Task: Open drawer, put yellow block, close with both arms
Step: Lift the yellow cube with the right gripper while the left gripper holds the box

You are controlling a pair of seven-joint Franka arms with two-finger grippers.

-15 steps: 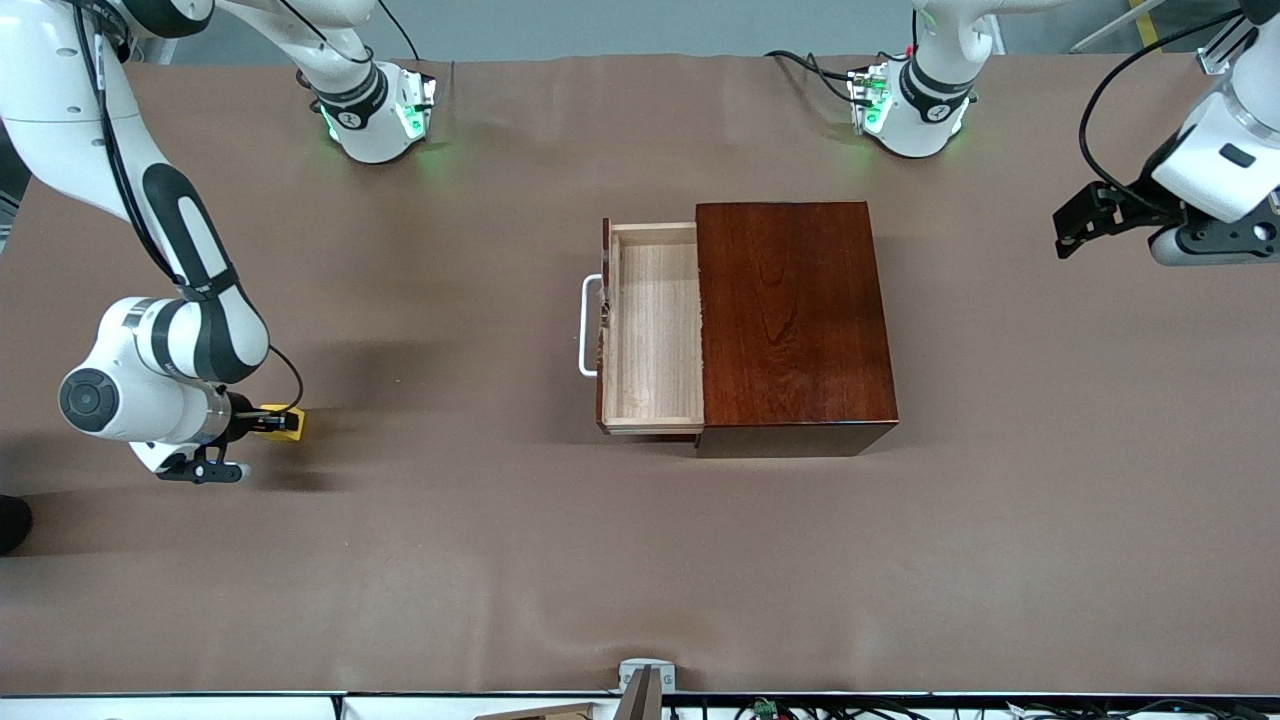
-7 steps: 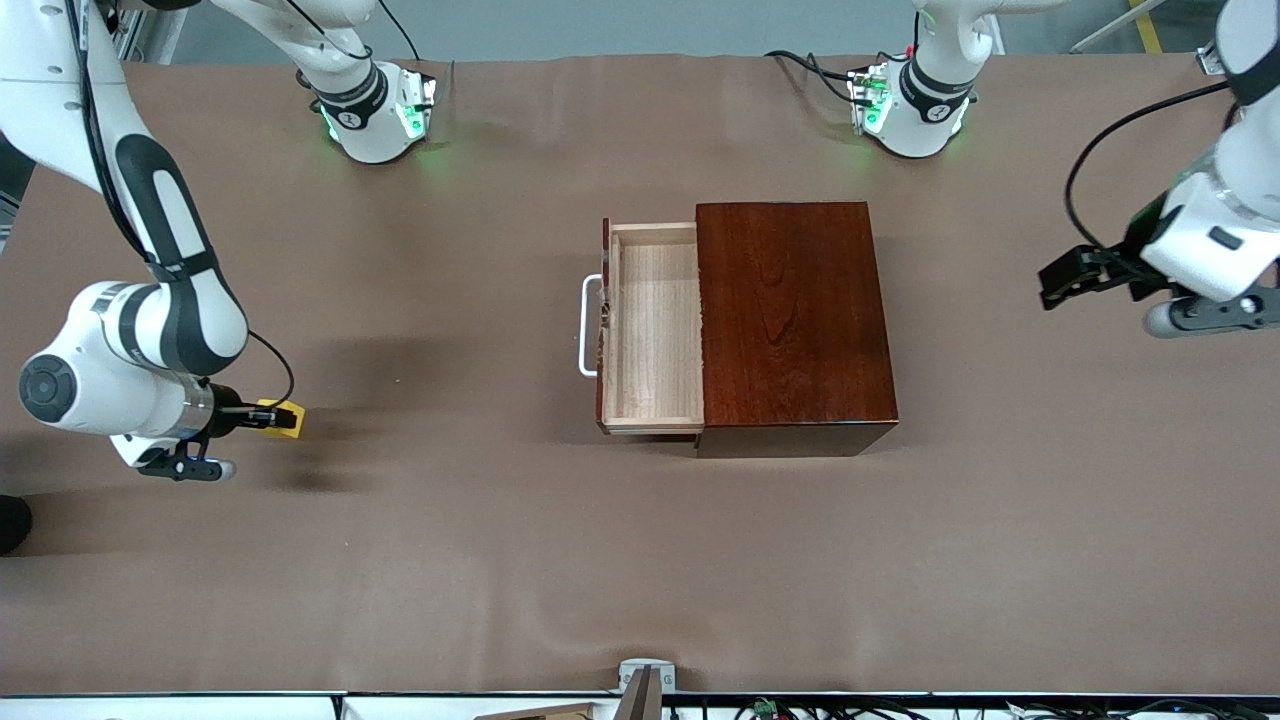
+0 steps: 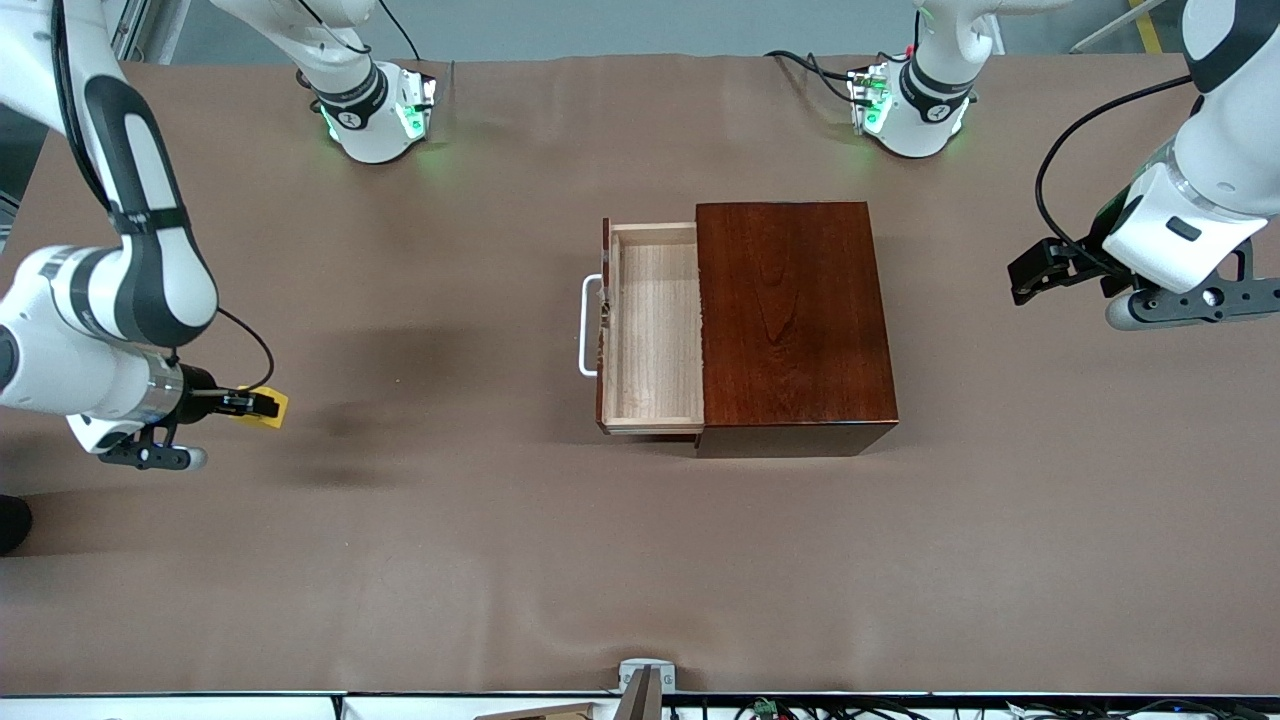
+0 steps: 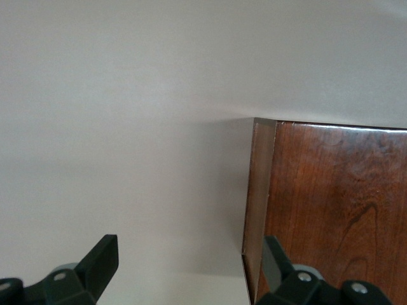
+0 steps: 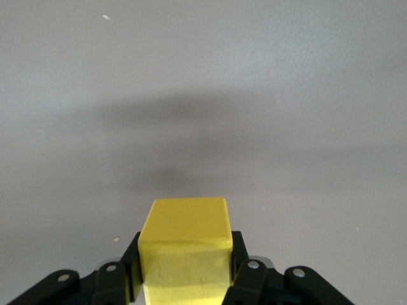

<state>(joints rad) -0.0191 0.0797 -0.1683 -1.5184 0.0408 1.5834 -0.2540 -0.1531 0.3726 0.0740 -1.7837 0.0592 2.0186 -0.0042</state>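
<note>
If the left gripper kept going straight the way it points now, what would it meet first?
Probably the bare table beside the wooden box: the open left gripper points almost straight down, with nothing in between. Its height over the table is unclear.

The right arm [image 3: 130,250] drops from its base, elbow bent, wrist pointing almost straight down at its own end of the tabletop. Its end effector [image 3: 250,404] points down and is clamped tight on the yellow block [image 3: 268,407], both fingers [image 5: 245,270] pressed against the cube's sides, lifted well clear of the surface. The left arm [image 3: 1215,130] hangs in from its end, wrist tilted downward. Its end effector [image 3: 1030,277] is up in the air, fingers [image 4: 102,260] spread wide with nothing between them.
</note>
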